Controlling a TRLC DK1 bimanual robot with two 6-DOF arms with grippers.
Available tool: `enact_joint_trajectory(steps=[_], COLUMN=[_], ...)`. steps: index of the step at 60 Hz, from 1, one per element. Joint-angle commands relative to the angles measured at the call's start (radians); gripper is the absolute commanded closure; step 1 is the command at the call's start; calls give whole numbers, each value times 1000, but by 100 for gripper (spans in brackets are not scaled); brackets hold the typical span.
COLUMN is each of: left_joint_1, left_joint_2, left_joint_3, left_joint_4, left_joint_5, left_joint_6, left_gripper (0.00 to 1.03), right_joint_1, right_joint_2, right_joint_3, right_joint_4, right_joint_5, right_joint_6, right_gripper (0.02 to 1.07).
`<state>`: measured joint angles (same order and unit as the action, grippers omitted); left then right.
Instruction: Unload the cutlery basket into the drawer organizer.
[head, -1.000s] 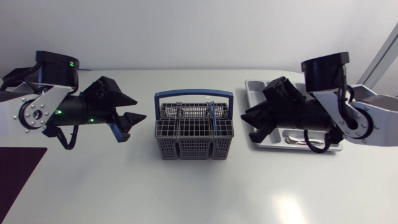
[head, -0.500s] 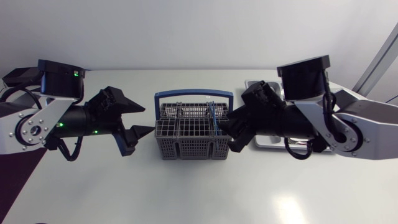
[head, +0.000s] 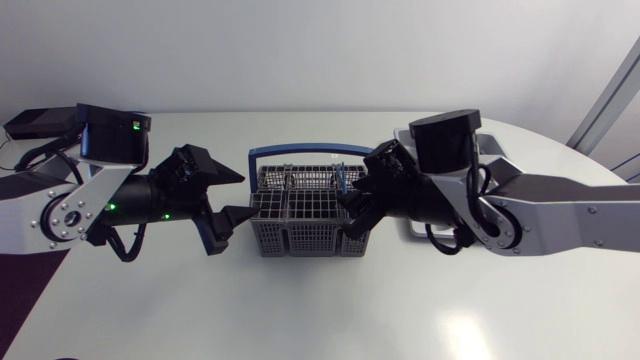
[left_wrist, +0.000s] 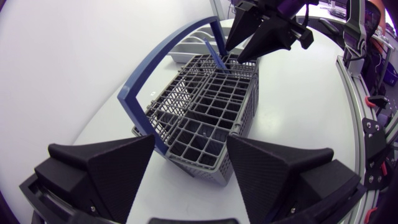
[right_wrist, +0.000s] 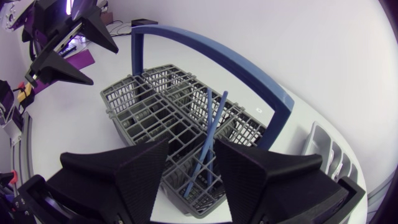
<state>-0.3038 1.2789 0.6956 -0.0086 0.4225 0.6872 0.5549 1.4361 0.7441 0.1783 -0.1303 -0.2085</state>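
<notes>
Now both arms crowd the cutlery basket (head: 300, 228), which sits mid-table with its blue handle (head: 312, 152) upright. The right gripper (head: 350, 212) has swung off the drawer organizer (right_wrist: 324, 148), where it hung a second ago. It is now poised over the basket's right end, fingers spread. Two slim blue utensils (right_wrist: 209, 134) stand between them, with no contact I can make out. The left gripper (head: 246, 195) has crept up to the basket's left wall, fingers likewise apart, holding nothing. The organizer lies just beyond the basket, largely hidden under the right arm from above. Judgement: a fresh pick is starting, the blue pieces are the likely target, and the left arm is placed to steady the basket.
</notes>
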Motion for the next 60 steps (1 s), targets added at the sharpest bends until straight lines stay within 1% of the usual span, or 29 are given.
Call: enact_joint_trajectory(steps=[1, 6, 10, 13, 22, 29, 44, 45, 48, 51, 53, 60], left_joint_1=[-11, -14, -18, -21, -26, -27, -27, -27, -27, -29, -29, -31], left_joint_2=[19, 19, 19, 19, 19, 17, 20, 20, 22, 25, 28, 39], left_joint_3=[-28, -34, -39, -39, -39, -44, -54, -54, -54, -56, -56, -54], left_joint_4=[15, 16, 22, 24, 27, 27, 30, 30, 30, 30, 30, 32], left_joint_5=[12, 12, 12, 12, 10, 10, 10, 12, 12, 12, 10, 10], left_joint_6=[-23, -23, -26, -31, -44, -48, -49, -49, -51, -49, -49, -49], left_gripper=[17, 17, 17, 17, 17, 17, 17, 17, 17, 17, 17, 17], right_joint_1=[16, 28, 30, 30, 31, 31, 36, 36, 36, 36, 36, 34], right_joint_2=[35, 37, 37, 38, 55, 63, 75, 76, 76, 76, 80, 101], right_joint_3=[-18, -37, -46, -54, -61, -75, -101, -103, -114, -120, -118, -124], right_joint_4=[39, 78, 96, 113, 138, 165, 236, 237, 267, 277, 279, 311], right_joint_5=[26, 44, 51, 64, 69, 69, 70, 70, 70, 70, 70, 70], right_joint_6=[23, 15, 15, 15, 14, 8, -17, -19, -28, -38, -40, -48], right_gripper=[51, 57, 57, 61, 61, 65, 66, 67, 77, 82, 84, 84])
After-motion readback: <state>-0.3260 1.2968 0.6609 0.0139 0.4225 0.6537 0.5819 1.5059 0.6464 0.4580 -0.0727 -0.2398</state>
